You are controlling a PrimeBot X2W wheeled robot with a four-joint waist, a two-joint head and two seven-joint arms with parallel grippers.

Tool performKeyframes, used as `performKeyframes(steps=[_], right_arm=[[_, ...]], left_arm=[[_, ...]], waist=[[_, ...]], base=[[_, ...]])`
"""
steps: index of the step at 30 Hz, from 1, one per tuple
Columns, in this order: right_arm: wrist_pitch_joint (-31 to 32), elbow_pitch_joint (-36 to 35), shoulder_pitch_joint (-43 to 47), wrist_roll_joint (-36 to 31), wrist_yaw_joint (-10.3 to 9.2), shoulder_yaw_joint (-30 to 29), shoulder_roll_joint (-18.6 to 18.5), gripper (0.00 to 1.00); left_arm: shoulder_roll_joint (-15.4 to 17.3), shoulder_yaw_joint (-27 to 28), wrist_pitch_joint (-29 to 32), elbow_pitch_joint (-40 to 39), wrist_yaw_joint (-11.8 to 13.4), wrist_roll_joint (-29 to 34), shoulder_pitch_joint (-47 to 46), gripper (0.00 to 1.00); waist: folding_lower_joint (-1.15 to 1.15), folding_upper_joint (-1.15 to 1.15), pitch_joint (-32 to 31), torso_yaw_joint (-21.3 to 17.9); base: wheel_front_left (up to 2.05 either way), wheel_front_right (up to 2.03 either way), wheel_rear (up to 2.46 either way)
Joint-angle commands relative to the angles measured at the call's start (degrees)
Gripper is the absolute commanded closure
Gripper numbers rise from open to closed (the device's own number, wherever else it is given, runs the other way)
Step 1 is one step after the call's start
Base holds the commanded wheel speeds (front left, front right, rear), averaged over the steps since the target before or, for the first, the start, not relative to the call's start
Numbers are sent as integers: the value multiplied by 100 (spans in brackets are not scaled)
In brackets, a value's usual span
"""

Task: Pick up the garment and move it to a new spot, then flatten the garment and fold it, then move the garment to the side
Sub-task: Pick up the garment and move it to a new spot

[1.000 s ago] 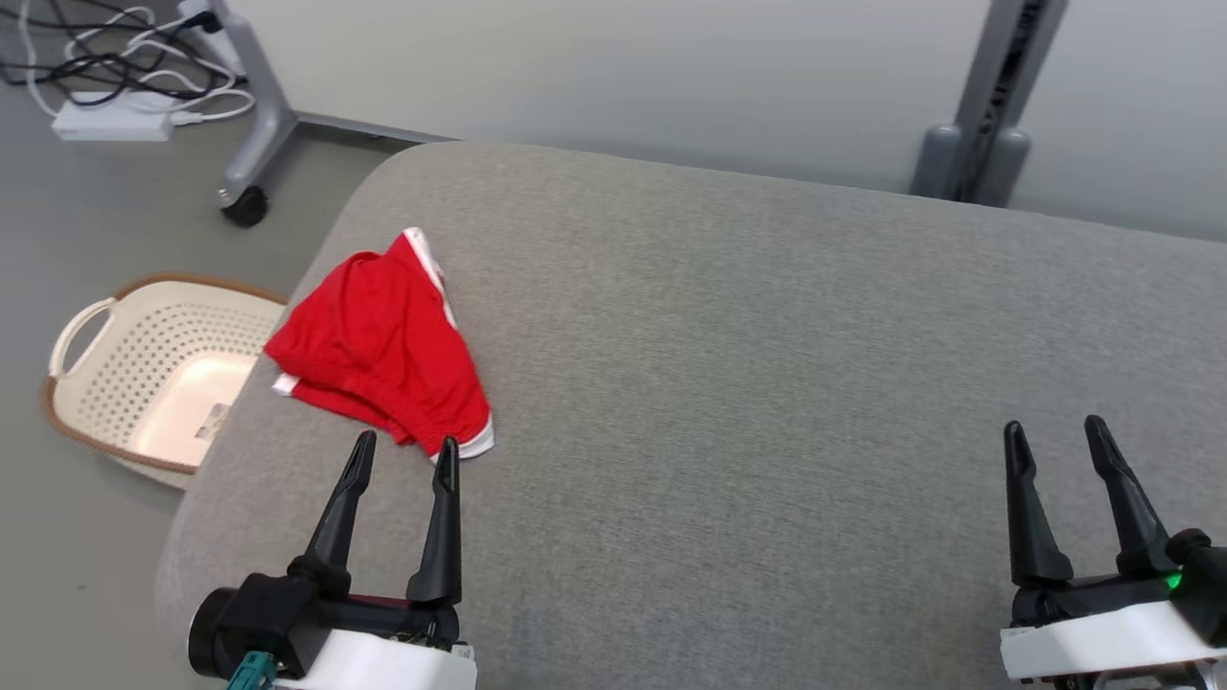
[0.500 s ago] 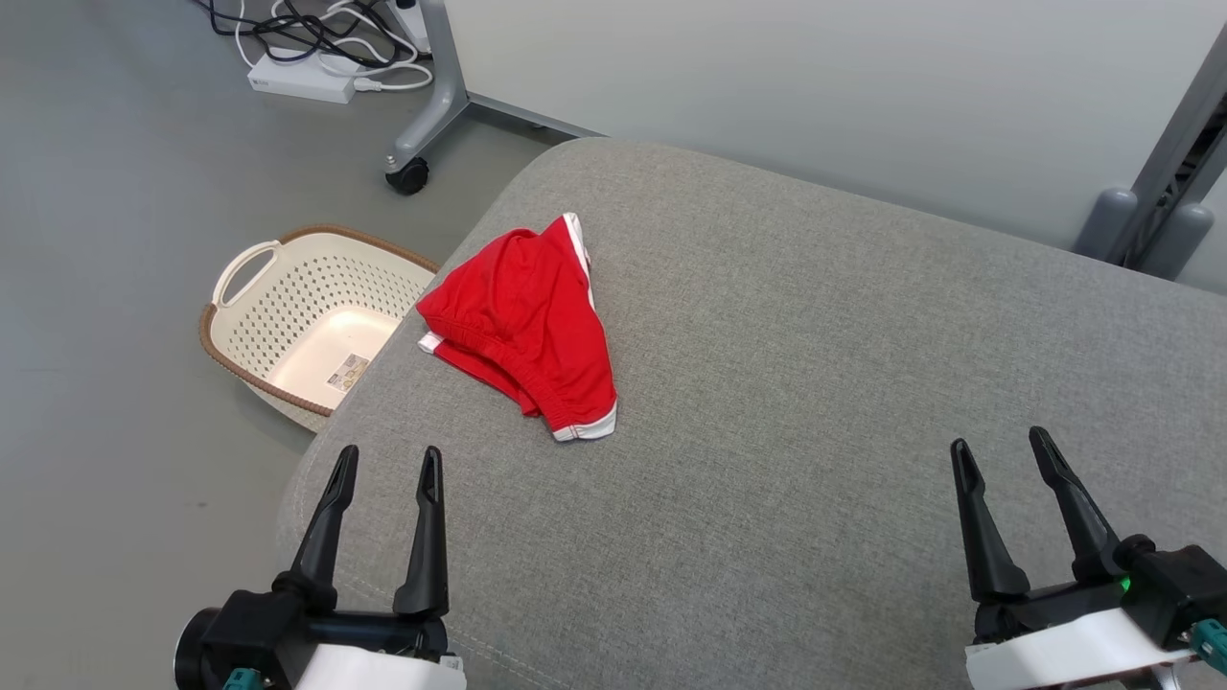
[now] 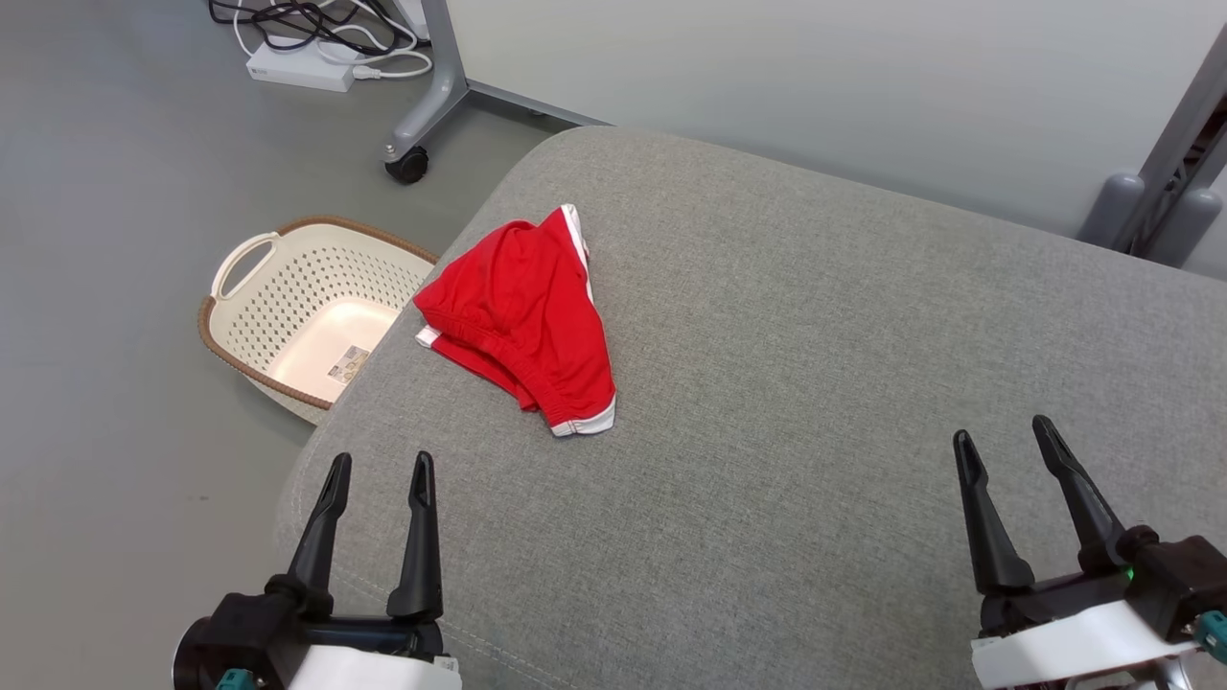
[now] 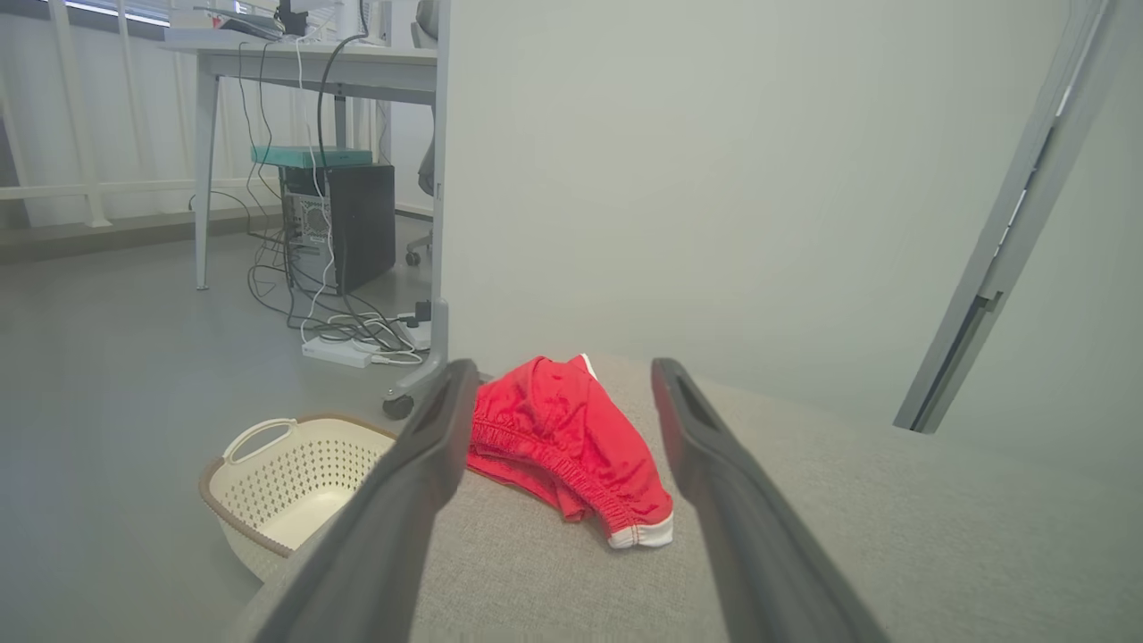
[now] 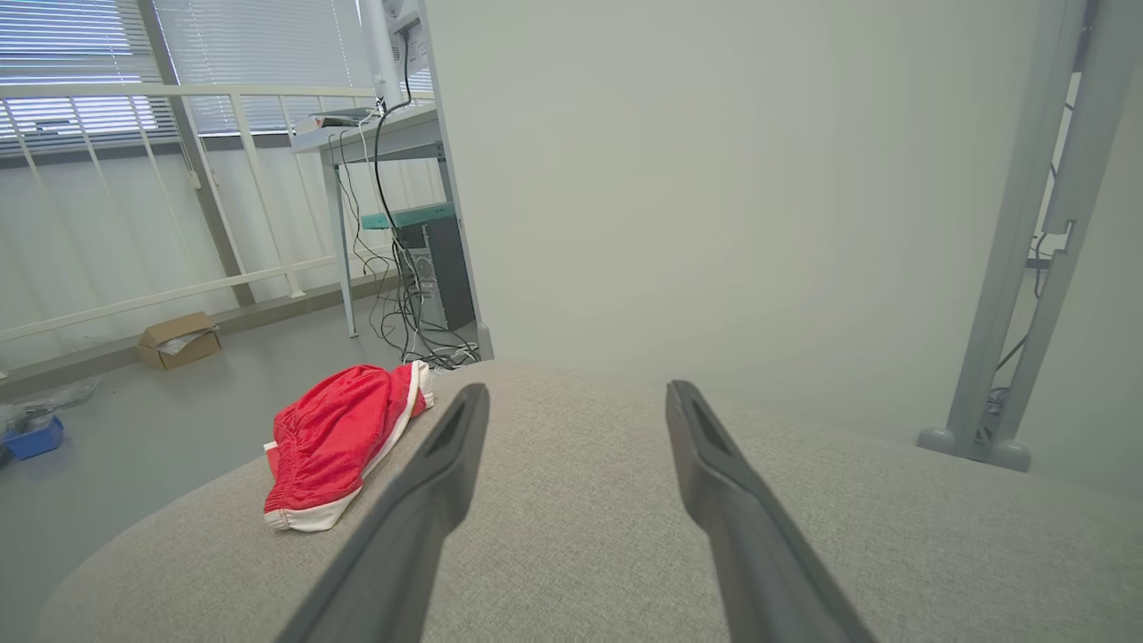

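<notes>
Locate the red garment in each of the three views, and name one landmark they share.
Head view: the red garment lies upper left of centre, on the grey cushion, near its left edge.
Left wrist view: the garment is just below centre.
Right wrist view: the garment is left of centre, in the lower half.
Shared landmark: the grey cushion under it.

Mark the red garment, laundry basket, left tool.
red garment [image 3: 522,321], head view, middle of the cloth
laundry basket [image 3: 316,273], head view, perforated far wall
left tool [image 3: 381,462], head view, midway between fingertips
</notes>
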Motion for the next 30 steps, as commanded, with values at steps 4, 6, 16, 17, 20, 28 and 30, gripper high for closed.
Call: performKeyframes(steps=[4, 6, 16, 17, 20, 28, 30], right_arm=[[-28, -118, 62, -53, -2, 9, -63, 0], [-28, -147, 45, -109, -2, 41, -108, 0], [-28, -451, -194, -291, -2, 246, -391, 0], [-28, -481, -211, -304, -2, 264, -410, 0], [-28, -520, -260, -329, -2, 292, -444, 0], [-28, -705, -429, -359, -2, 522, -621, 0], [-28, -729, -506, -334, -2, 587, -672, 0]], left_arm=[[19, 194, -1, 100, -133, -76, -235, 0], [14, 338, -2, 143, -248, -14, -399, 0], [642, 935, 335, 1216, -997, -106, -1797, 0], [746, 891, 645, 1441, -1013, -260, -1950, 0], [1148, 718, 1522, 1958, -1050, -654, -2557, 0], [1908, -205, 2790, 2960, -1055, -1325, -4001, 0], [2032, -449, 2971, 3218, -1055, -1423, -4272, 0]], waist=[[0, 0, 90, -118], [0, 0, 167, -208], [0, 0, 630, -625], [0, 0, 668, -654], [0, 0, 773, -718], [0, 0, 1149, -884], [0, 0, 1232, -948]], base=[[0, 0, 0], [0, 0, 0], [0, 0, 0], [0, 0, 0], [0, 0, 0], [0, 0, 0], [0, 0, 0]])
